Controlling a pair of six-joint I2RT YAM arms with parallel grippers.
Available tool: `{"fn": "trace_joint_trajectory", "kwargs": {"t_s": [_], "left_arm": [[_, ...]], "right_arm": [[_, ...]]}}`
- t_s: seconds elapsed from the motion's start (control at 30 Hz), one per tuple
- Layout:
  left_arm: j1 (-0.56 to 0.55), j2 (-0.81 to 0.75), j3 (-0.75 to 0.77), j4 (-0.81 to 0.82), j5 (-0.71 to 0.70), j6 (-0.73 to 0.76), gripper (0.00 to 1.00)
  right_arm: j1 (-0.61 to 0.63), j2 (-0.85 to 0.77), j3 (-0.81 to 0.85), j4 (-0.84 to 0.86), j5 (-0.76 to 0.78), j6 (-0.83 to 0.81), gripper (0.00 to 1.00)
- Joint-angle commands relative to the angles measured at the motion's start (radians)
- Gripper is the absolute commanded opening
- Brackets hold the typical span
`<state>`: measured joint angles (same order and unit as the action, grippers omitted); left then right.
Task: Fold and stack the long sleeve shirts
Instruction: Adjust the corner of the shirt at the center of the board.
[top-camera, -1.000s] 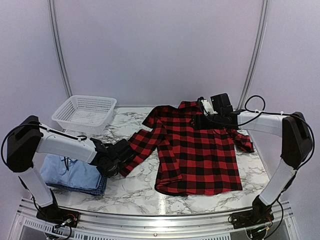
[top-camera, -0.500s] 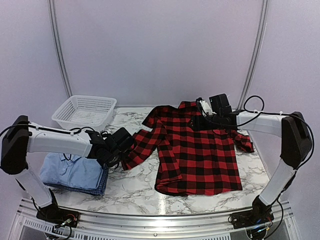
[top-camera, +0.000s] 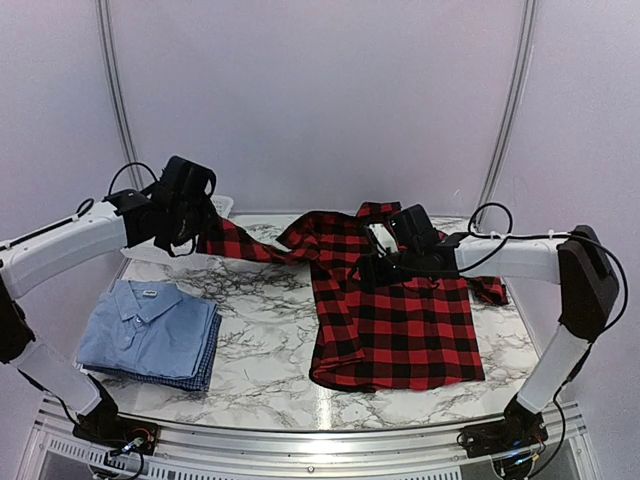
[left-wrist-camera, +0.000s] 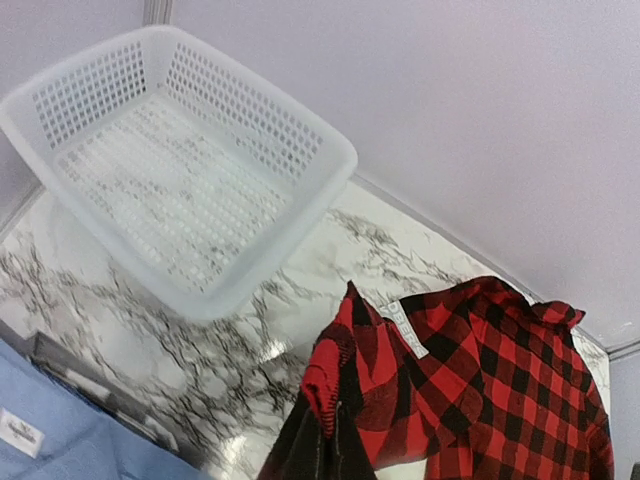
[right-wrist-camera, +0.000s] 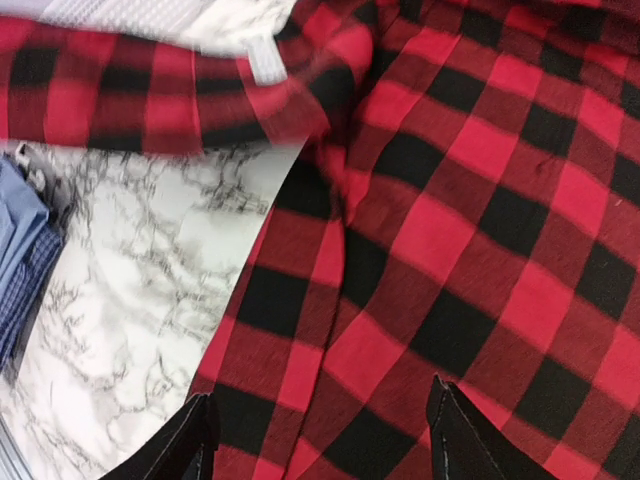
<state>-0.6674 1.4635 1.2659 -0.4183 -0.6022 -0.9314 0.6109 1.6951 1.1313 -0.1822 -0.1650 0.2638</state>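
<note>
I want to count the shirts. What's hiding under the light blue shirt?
A blue checked shirt lies under the light blue shirt; only its near edge peeks out. The rest is covered.

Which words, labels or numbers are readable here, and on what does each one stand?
No text is readable.
White tag on the plaid shirt: too blurred to read.
Collar tag on the blue shirt: too small to read.
</note>
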Motion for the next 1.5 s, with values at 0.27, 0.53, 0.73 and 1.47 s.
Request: {"fn": "trace_joint_trajectory", "kwargs": {"t_s": [0.27, 0.53, 0.73, 1.47], "left_arm": [[0.307, 0.174, 0.403, 0.024, 0.217, 0.395, 0.0], [0.36, 0.314, 0.562, 0.06, 0.332, 0.428, 0.0], [0.364, 0.333, 0.569, 0.083, 0.362, 0.425, 0.0], [0.371, 0.404, 0.703, 0.105, 0.451, 0.396, 0.0]], "right_arm": [[0.217, -0.106, -0.126, -0.083, 0.079, 0.214, 0.6], [0.258, -0.153, -0.193, -0.142, 0.124, 0.284, 0.56], [0.274, -0.172, -0.25, -0.151, 0.104, 0.316, 0.53], [0.319, -0.144, -0.313, -0.098, 0.081, 0.418, 0.36]]}}
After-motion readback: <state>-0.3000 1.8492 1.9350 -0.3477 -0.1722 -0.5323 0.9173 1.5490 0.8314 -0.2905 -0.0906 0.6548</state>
